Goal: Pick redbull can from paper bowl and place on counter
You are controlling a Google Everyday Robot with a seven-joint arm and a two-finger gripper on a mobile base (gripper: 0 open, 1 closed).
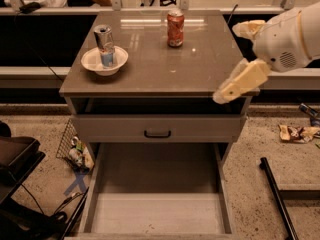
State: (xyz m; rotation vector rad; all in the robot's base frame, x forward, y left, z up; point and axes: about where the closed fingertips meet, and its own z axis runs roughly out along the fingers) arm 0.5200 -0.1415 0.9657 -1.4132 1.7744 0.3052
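The redbull can (104, 44), slim, silver and blue, stands upright in the white paper bowl (90, 60) at the left of the counter (160, 71). My gripper (227, 64) is at the counter's right edge, far to the right of the can and bowl. Its two cream fingers (242, 80) are spread apart and hold nothing. The lower finger hangs over the counter's front right corner.
An orange-red soda can (175, 28) stands at the back middle of the counter. A shut drawer with a black handle (157, 133) sits under the top; the bottom drawer (157, 204) is pulled out. A wire basket (74, 146), litter (297, 132) and a black bar (280, 199) are on the floor.
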